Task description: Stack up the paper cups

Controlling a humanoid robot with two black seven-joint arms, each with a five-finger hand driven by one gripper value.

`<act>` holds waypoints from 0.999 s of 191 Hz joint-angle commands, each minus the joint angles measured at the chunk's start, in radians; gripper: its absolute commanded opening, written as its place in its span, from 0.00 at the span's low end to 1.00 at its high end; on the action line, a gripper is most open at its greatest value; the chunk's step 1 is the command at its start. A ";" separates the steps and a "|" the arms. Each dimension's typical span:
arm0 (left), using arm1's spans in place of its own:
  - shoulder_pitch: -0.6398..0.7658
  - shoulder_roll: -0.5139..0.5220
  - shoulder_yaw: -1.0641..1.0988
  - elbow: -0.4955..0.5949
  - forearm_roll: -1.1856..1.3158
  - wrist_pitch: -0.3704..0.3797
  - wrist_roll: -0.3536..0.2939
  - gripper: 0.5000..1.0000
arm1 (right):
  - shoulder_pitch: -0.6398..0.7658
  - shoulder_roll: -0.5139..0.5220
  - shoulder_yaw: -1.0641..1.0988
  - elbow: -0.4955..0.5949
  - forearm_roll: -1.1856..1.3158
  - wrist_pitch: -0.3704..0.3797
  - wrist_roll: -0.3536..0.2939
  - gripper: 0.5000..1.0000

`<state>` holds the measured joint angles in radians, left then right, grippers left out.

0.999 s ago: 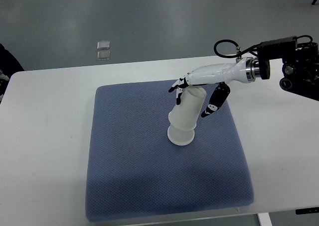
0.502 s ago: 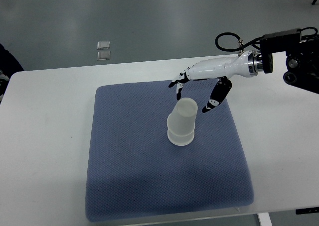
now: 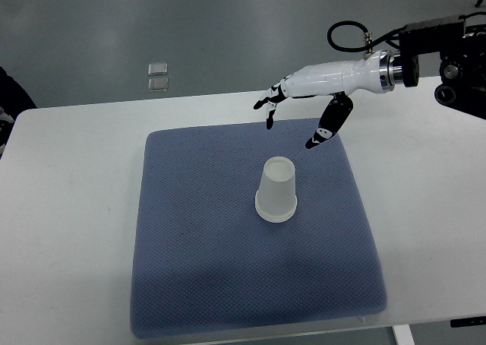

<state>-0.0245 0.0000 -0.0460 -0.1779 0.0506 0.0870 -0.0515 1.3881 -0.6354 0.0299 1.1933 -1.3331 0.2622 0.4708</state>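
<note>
On the white desk [image 3: 68, 208], the paper cups [image 3: 276, 190] now stand stacked upside down mid blue mat [image 3: 197, 261], freed since a second ago, while the right hand [image 3: 304, 106] has lifted away, fingers [image 3: 269, 106] spread and empty, so stacking looks finished.

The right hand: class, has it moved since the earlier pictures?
Yes. The right hand, open, has risen away from the cup stack toward the blue mat's far edge.

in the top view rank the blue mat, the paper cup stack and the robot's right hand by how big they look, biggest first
1. Blue mat, by far the largest.
2. Right hand.
3. Paper cup stack.
The hand is raised nearer the camera, so its lead over the cups is unsure.
</note>
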 commanded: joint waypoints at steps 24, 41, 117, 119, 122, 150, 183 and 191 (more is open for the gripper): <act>0.000 0.000 0.000 0.000 0.000 -0.001 0.001 1.00 | -0.044 0.037 0.153 -0.213 0.314 -0.003 -0.029 0.81; 0.000 0.000 0.000 0.000 0.000 0.000 -0.001 1.00 | -0.050 0.057 0.157 -0.268 0.488 -0.015 -0.035 0.81; 0.000 0.000 0.000 0.000 0.000 -0.001 0.001 1.00 | -0.190 0.146 0.162 -0.376 1.291 -0.138 -0.037 0.81; 0.000 0.000 0.000 0.000 0.000 0.000 -0.001 1.00 | -0.193 0.149 0.162 -0.377 1.305 -0.141 -0.035 0.81; 0.000 0.000 0.000 0.000 0.000 0.000 0.001 1.00 | -0.196 0.152 0.162 -0.380 1.318 -0.144 -0.037 0.81; 0.000 0.000 0.000 0.000 0.000 -0.001 -0.001 1.00 | -0.228 0.184 0.160 -0.416 1.473 -0.205 -0.047 0.81; 0.000 0.000 0.000 0.000 0.000 0.000 -0.001 1.00 | -0.271 0.232 0.162 -0.458 1.658 -0.251 -0.147 0.81; 0.000 0.000 0.000 0.000 0.000 0.000 -0.001 1.00 | -0.276 0.241 0.162 -0.463 1.697 -0.267 -0.155 0.81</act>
<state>-0.0246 0.0000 -0.0460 -0.1779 0.0506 0.0872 -0.0510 1.1291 -0.4174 0.1911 0.7471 0.2675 0.0248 0.3510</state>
